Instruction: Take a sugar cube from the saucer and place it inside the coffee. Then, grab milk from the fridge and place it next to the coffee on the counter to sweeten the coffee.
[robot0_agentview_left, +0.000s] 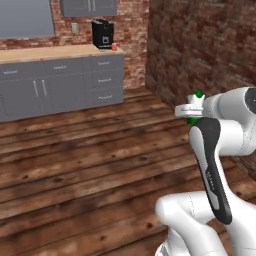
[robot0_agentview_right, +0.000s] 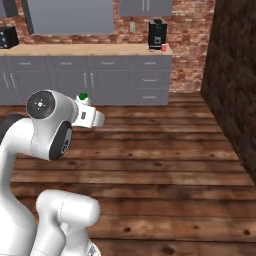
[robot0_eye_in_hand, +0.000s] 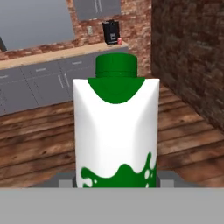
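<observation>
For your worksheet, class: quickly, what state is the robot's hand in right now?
Hand: closed on the milk, which it holds upright above the wooden floor.

Even, flat rendered light throughout; no glare or cast shadows; textures look soft and slightly blurred.

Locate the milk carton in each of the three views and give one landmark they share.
Left base view: milk, right of centre, green top peeking above the white arm.
Right base view: milk, left of centre, beside the arm's round joint.
Hand view: milk, centre, large and upright.
Shared landmark: black coffee machine on the counter.
</observation>
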